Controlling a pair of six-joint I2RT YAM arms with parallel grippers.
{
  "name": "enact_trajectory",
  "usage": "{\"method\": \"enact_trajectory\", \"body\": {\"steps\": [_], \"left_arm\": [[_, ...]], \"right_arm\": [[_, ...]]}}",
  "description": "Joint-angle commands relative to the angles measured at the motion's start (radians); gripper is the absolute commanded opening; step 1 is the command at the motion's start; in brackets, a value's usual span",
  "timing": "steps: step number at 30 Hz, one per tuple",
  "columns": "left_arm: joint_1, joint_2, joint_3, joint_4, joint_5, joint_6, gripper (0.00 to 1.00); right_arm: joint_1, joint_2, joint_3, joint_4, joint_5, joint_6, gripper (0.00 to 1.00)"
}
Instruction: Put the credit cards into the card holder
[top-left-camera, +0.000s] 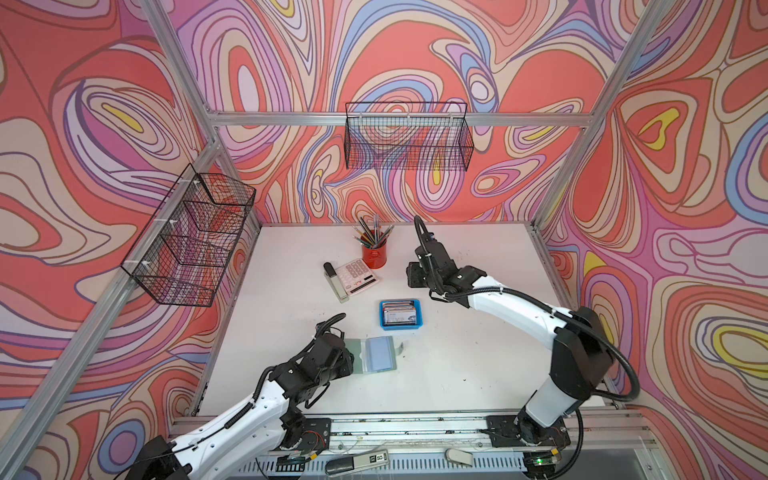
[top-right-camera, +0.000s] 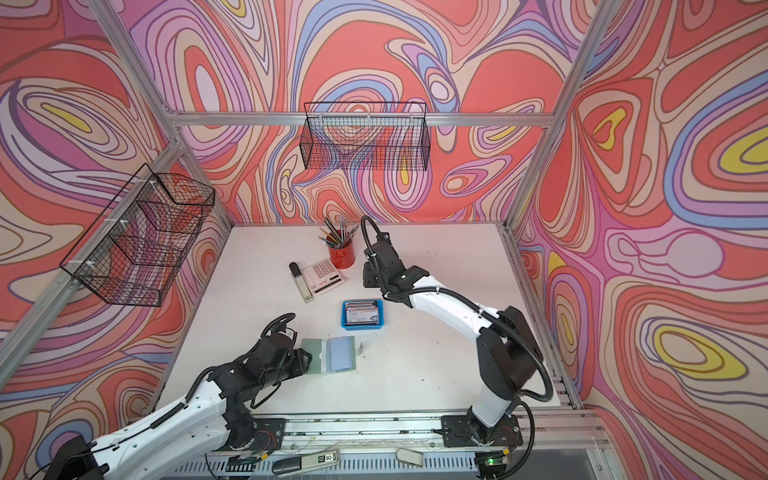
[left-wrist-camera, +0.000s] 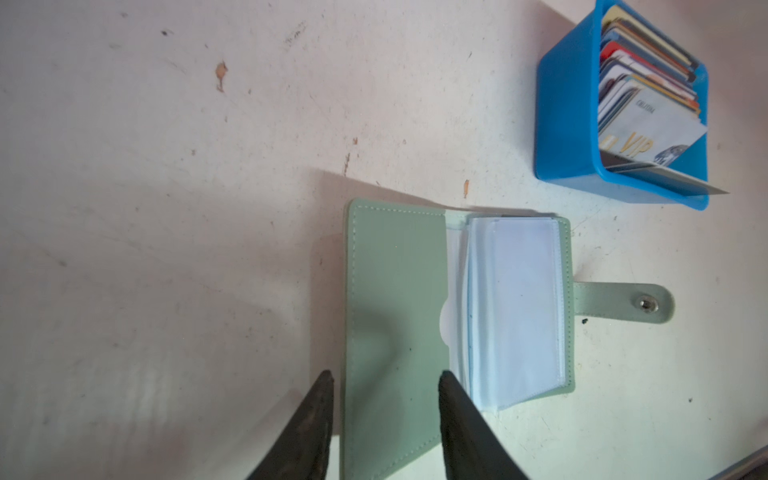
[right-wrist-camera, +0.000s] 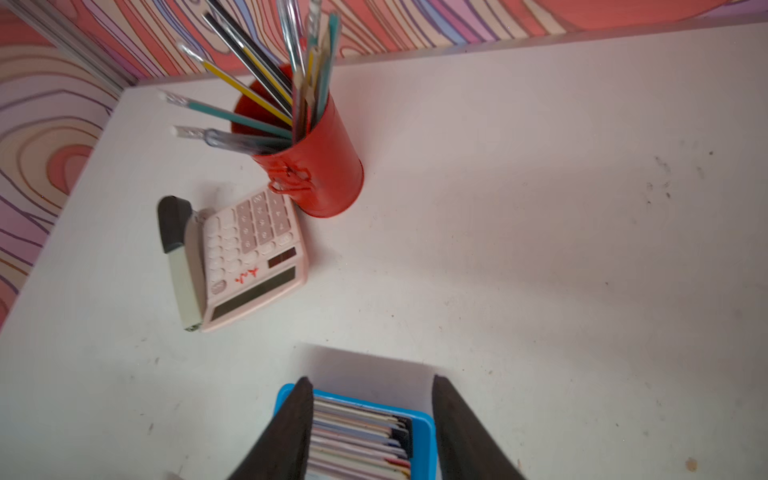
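**Setting.** We are cataloguing a scuffed white bench boxed in by swirl-patterned walls.

**Item 1, card holder.** It is lying spread flat like a book toward the left arm's side of the bench. Its clear sleeves are piled on one half and its snap tab is sticking out beyond them. We are making out no card in the sleeves.

**Item 2, credit cards.** They are standing on edge, packed in a blue tray near the holder but apart from it. One card is poking past the tray's rim.

**Item 3, left tool.** It is hovering over the holder's bare cover, jaws parted, grasping nothing.

**Item 4, right tool.** It is hanging above the tray with its jaws parted astride the card stack, nothing held.

**Item 5, bystanders.** A calculator, a stapler and a red pencil cup are sitting farther back, clear of the work.

**Hazards, as we are judging them.**
- No card is transferred yet.
- The cards are crowding each other, so a pinch may lift two at once or drag the light tray along.
- The sleeves are looking limp, so a card corner may snag a sleeve mouth and buckle it.
- If the left tool is not pinning the cover, the holder may skid away under the push.
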Motion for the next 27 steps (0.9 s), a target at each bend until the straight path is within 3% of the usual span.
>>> {"method": "enact_trajectory", "body": {"steps": [1,3,5,9,13,19,27], "left_arm": [[0.005,0.007,0.128,-0.162,-0.094,0.028,0.48],[0.005,-0.004,0.201,-0.216,-0.128,0.032,0.55],[0.005,-0.018,0.265,-0.219,-0.117,0.046,0.56],[0.005,0.004,0.291,-0.037,0.074,0.073,0.53],[0.002,0.140,0.257,0.212,0.217,-0.002,0.48],[-0.002,0.372,0.228,0.465,0.271,-0.064,0.44],[-0.005,0.570,0.239,0.584,0.263,-0.090,0.46]], "right_arm": [[-0.027,0.076,-0.007,-0.061,-0.156,-0.080,0.53],[-0.027,0.100,-0.005,-0.037,-0.193,-0.089,0.55],[-0.029,0.121,0.006,-0.023,-0.207,-0.091,0.55],[-0.033,0.147,0.005,0.022,-0.246,-0.070,0.53],[-0.035,0.172,0.001,0.051,-0.230,-0.072,0.52],[-0.056,0.215,-0.020,0.099,-0.273,-0.073,0.52],[-0.057,0.213,-0.061,0.141,-0.317,-0.071,0.51]]}}
